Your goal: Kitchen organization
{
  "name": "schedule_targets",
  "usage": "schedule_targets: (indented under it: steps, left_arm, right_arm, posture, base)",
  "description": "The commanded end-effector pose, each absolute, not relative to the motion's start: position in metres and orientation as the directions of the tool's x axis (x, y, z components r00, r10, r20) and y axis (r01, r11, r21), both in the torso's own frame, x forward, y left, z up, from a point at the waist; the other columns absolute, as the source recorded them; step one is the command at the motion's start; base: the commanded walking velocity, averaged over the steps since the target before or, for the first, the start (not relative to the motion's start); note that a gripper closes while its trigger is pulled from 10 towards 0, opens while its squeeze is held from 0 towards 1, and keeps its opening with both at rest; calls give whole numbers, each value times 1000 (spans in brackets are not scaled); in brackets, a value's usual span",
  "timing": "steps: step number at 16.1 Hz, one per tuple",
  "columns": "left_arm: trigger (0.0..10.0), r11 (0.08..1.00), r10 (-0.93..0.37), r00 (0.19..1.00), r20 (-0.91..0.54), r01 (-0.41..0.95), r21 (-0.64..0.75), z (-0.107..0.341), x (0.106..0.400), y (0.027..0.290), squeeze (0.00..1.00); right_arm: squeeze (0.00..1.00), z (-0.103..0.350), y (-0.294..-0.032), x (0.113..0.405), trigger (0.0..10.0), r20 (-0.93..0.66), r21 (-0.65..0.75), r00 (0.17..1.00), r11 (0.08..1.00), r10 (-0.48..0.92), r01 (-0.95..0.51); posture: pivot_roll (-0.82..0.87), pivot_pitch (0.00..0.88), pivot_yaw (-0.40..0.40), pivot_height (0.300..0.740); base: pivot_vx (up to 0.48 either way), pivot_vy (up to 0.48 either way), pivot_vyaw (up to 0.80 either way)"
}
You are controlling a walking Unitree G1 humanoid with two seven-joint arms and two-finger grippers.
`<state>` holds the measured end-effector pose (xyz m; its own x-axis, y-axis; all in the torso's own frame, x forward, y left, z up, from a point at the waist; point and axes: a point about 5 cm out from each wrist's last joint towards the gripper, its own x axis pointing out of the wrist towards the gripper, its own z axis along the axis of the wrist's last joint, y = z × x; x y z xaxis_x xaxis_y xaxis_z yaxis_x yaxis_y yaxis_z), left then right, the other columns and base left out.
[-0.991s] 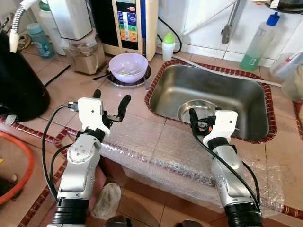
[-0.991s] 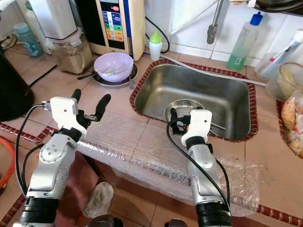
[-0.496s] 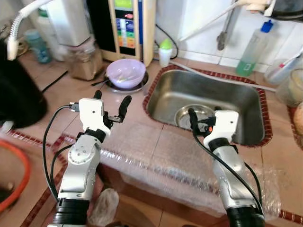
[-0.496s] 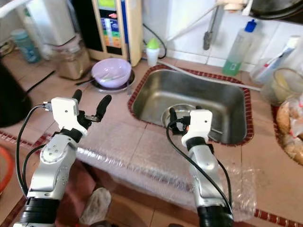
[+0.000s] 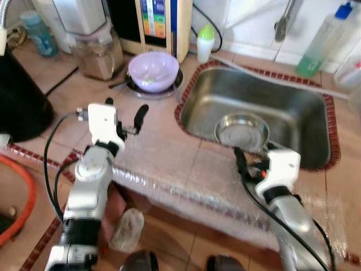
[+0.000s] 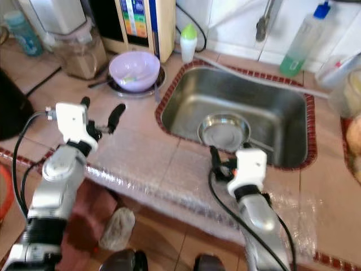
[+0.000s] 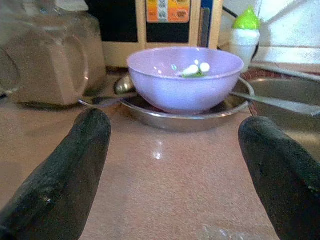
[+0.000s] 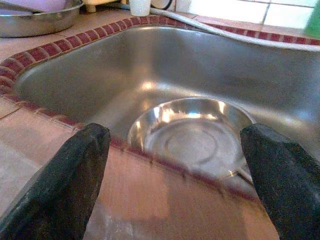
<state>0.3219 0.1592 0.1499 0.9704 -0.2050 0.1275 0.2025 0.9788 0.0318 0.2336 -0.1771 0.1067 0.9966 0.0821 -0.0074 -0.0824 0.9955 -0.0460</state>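
Here the left claw [image 5: 124,113] hovers above the tiled tabletop [image 5: 163,147] with its two black fingers [image 7: 65,175] spread wide and nothing between them. Straight ahead of it sits a lilac bowl [image 7: 185,75] with a few green and white scraps inside, resting on a shallow steel plate [image 7: 200,117]; a spoon [image 7: 107,97] lies on the plate. Behind the bowl stand a blender jar [image 5: 101,53] and a small white bottle with a green cap [image 5: 205,42].

The right claw [image 8: 175,180] is likewise wide apart and empty, held over the tabletop just at the near edge of the steel sink [image 5: 293,107]. A steel dish [image 8: 192,135] lies in the bottom of the sink, just beyond the claw. A sheet of bubble wrap [image 5: 186,186] covers the front edge of the tabletop under both arms. A green dish-soap bottle [image 5: 324,39] stands behind the sink near the tap [image 5: 282,25].
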Motion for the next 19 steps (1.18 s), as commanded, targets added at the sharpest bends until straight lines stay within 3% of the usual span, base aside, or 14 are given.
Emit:
schedule_targets:
  steps: [1,5,10,12,15,19]
  left_arm:
    - [10000,973,-229,965,124,226,44,151,325,156,0]
    - [10000,944,-315,942,116,299,137,153,339,155,0]
    - [10000,942,-296,940,171,257,215,173,359,166,0]
    - [10000,944,-289,938,193,245,222,176,361,166,0]
    - [10000,947,-277,934,227,226,229,179,365,168,0]
    - [10000,947,-274,928,254,215,238,183,367,166,0]
  right_arm:
    - [0,106,-182,228,10000,-34,-49,998,997,60,-61]
    - [0,109,-187,207,10000,-78,-71,997,997,22,-28]
    - [0,114,-198,193,10000,-98,-96,995,995,-7,-3]
    - [0,123,-189,196,10000,-55,-70,997,996,53,-56]
    - [0,173,-170,221,10000,142,-58,982,991,126,-119]
    - [0,189,-166,232,10000,200,-96,968,986,150,-133]
  posture:
    - [-178,252,46,740]
    - [-236,314,48,740]
    - [-267,326,55,740]
    - [-264,316,56,740]
    - [-259,299,56,740]
    - [-254,273,50,740]
  base:
    - [0,0,0]
    - [0,0,0]
    - [0,0,0]
    - [0,0,0]
    - [0,0,0]
    - [0,0,0]
